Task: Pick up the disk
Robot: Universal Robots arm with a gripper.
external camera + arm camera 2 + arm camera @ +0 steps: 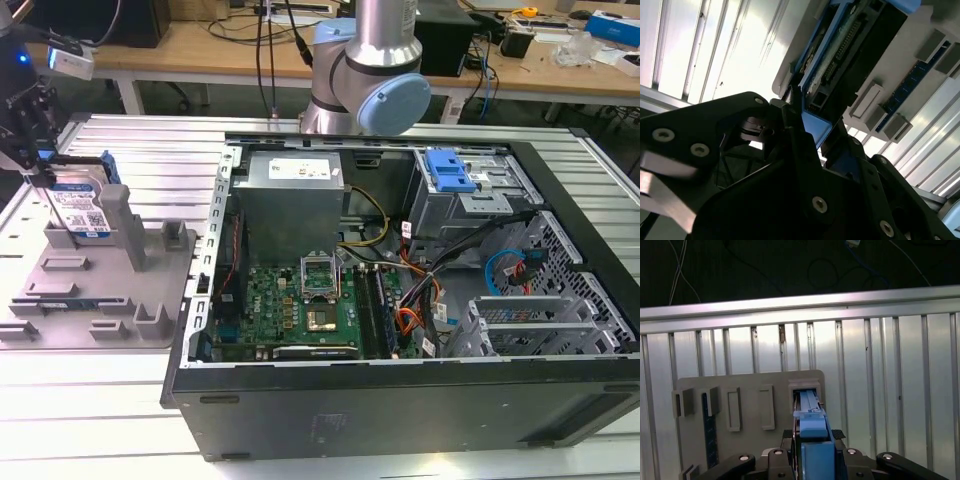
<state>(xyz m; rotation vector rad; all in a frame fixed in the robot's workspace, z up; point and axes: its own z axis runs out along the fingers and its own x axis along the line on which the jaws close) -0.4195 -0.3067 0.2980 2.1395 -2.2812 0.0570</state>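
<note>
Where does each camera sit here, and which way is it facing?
Exterior view: off the arm, high, looking down over the open computer and tray; arm and tool show.
First wrist view: on the wrist, looking past the tool onto the disk and tray.
Second wrist view: on the wrist, close behind the tool, facing the disk's connector edge.
All three share the disk.

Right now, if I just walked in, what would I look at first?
Most likely the big open computer case in the middle of the exterior view, with its green board showing. Next, at that view's left, the gripper is shut on the top of the disk, which stands upright in the grey holder tray.
</note>
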